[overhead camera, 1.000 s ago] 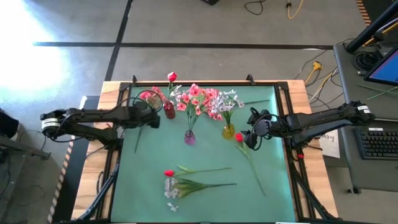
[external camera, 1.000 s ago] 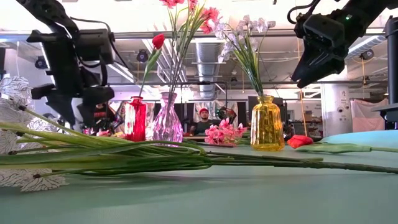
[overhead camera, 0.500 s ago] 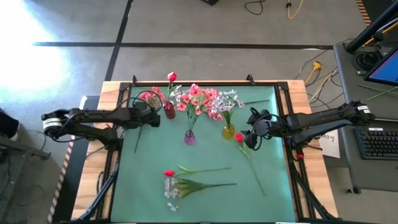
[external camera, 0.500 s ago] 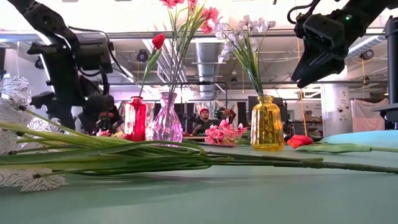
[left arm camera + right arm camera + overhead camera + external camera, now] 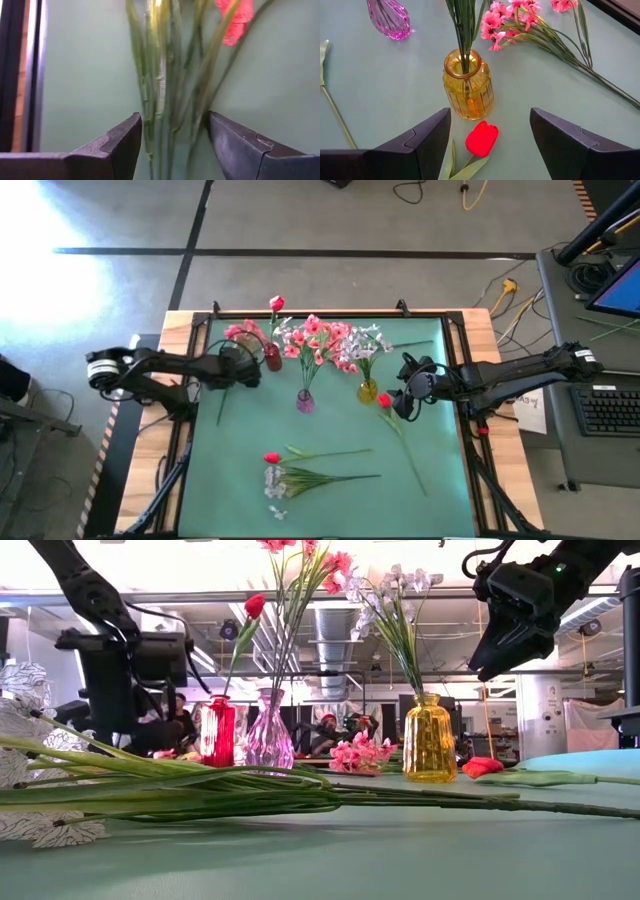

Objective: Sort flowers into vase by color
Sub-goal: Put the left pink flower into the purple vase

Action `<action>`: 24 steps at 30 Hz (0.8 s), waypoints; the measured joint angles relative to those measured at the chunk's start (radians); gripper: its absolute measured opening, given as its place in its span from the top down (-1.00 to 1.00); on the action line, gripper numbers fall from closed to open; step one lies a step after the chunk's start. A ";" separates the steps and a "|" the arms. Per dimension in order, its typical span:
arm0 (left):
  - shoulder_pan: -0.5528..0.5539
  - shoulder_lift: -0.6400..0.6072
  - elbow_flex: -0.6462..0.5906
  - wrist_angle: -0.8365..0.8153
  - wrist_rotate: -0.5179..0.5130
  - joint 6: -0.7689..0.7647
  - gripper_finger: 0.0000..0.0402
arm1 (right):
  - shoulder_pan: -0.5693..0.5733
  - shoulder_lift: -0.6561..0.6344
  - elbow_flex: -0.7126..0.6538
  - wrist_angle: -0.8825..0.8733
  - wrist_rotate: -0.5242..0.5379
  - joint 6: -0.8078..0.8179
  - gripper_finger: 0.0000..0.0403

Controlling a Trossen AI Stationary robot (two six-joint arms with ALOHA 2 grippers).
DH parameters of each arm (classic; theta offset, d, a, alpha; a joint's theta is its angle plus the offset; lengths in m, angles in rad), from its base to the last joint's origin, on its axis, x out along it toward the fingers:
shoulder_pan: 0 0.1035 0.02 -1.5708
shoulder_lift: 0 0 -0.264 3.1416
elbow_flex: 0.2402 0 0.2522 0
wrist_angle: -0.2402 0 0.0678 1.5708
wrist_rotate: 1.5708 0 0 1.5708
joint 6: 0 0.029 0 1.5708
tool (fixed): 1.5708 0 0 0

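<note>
A pink spray point(image 5: 241, 334) lies at the table's far left, its stems point(image 5: 165, 90) running toward the near edge. My left gripper point(image 5: 236, 368) point(image 5: 172, 120) is open and low over those stems, one finger on each side. My right gripper point(image 5: 400, 395) point(image 5: 490, 112) is open and hovers above a red tulip point(image 5: 481, 138) that lies beside the yellow vase point(image 5: 468, 90), which holds white flowers point(image 5: 370, 340). The red vase point(image 5: 272, 359) holds a red flower point(image 5: 276, 304). The purple vase point(image 5: 305, 402) holds pink flowers point(image 5: 315, 332). My left gripper comes at the pink spray's stems point(image 5: 150, 115) from above, the fingers across them, a bundle of stems in the gap. The stems lie flat on the mat. I cannot tell whether a finger point(image 5: 225, 140) touches them.
A red flower point(image 5: 272, 458) and a white spray point(image 5: 276, 480) lie on the green mat near the near edge, stems pointing right. Another pink spray point(image 5: 530, 20) lies behind the yellow vase. The tulip's stem point(image 5: 410, 450) runs toward the near right. People sit in the room beyond the table.
My left gripper has come down toward the pink spray's stems at the far left, and its arm has drawn in toward the table. My right arm and the flowers have kept still.
</note>
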 joint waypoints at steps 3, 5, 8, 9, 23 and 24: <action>-0.001 0.032 0.003 0.022 0.003 -0.008 -0.04 | 0.000 0.000 0.000 0.000 0.000 0.000 -0.32; -0.001 0.050 0.003 0.033 0.004 -0.008 0.03 | 0.000 0.000 0.000 0.000 0.000 0.000 -0.32; 0.000 0.070 0.001 0.027 -0.005 -0.011 0.20 | 0.000 0.000 0.000 0.000 0.000 0.000 -0.32; 0.000 0.074 0.001 0.027 -0.007 -0.015 0.26 | 0.000 0.000 0.000 0.000 0.000 0.000 -0.32; 0.001 0.048 0.001 -0.024 -0.019 -0.055 0.99 | 0.000 0.000 0.000 0.000 0.000 0.000 -0.32; 0.001 0.042 0.001 -0.032 -0.015 -0.061 0.99 | 0.000 0.000 0.000 0.000 0.000 0.000 -0.32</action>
